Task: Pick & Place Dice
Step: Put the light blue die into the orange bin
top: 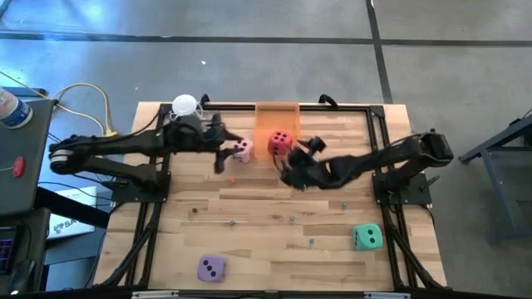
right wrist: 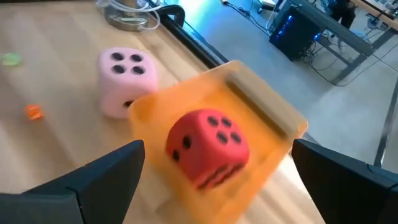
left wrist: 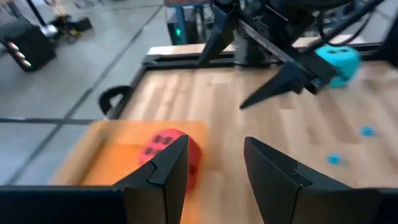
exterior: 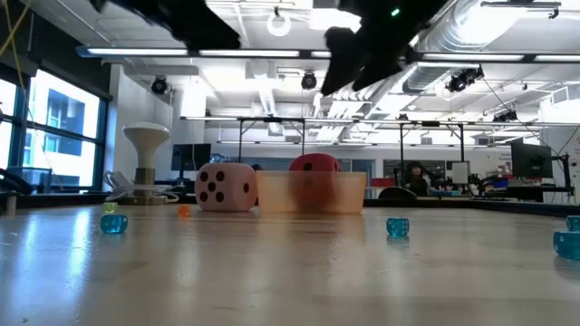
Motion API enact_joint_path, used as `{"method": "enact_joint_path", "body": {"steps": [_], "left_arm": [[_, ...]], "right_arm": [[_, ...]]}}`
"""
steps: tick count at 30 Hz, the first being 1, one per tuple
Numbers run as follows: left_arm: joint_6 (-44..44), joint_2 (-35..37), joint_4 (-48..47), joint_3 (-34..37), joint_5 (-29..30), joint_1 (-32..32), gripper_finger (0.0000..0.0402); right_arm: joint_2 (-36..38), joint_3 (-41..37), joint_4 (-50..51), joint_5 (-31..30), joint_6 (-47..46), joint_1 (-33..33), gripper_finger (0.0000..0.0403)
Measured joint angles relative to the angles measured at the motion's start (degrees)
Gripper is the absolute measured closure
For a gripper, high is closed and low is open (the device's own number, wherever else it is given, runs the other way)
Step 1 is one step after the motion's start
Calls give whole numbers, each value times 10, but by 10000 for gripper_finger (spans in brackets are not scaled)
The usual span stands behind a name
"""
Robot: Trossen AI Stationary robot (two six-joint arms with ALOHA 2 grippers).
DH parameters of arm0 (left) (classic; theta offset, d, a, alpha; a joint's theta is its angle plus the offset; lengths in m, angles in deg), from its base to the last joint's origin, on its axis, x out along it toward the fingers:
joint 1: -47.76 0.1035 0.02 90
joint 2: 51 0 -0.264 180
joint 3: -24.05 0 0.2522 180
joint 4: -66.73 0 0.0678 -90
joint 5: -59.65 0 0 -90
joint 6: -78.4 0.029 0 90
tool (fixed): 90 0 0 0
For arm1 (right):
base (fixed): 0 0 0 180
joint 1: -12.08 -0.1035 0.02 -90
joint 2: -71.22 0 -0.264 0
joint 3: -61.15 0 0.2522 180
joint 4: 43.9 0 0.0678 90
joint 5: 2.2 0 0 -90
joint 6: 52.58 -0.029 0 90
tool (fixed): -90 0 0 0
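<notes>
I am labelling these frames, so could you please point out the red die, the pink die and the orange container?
red die [right wrist: 208, 146], right wrist view, its pip face.
pink die [right wrist: 126, 78], right wrist view, its top face.
orange container [right wrist: 264, 102], right wrist view, its far rim.

**Clearance and obstructions on the table**

The far middle of the wooden table [top: 249, 224] is crowded: a translucent orange plastic tray [top: 277, 124] with a red soft die [top: 280, 143] in it, a pink soft die [top: 243, 150] just beside it, and both dark arms raised above them. The near half is left largely free, obstructed only by a purple soft die [top: 211, 267] near the front edge, a teal-green soft die [top: 366, 237] on the right, and small scattered beads [exterior: 397, 226].
</notes>
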State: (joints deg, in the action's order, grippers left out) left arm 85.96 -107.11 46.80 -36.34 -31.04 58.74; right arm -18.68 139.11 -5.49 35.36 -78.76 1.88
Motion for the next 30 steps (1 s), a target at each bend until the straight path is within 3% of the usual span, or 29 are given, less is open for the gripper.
{"method": "enact_joint_path", "body": {"steps": [6,9,13,20,30], "left_arm": [[-95,46,-77,0,32,-106,254],[-125,40,-97,0,44,-164,254],[-154,18,-103,0,89,-244,254],[-184,-32,-90,0,254,-367,254],[-151,-99,-54,0,265,-417,254]], "right_arm": [[8,0,92,-86,-127,-117,3],[8,0,104,-91,-159,-164,3],[8,0,90,-47,-191,-207,3],[1,0,-6,67,-188,-244,3],[0,-1,-32,150,-186,-244,3]]}}
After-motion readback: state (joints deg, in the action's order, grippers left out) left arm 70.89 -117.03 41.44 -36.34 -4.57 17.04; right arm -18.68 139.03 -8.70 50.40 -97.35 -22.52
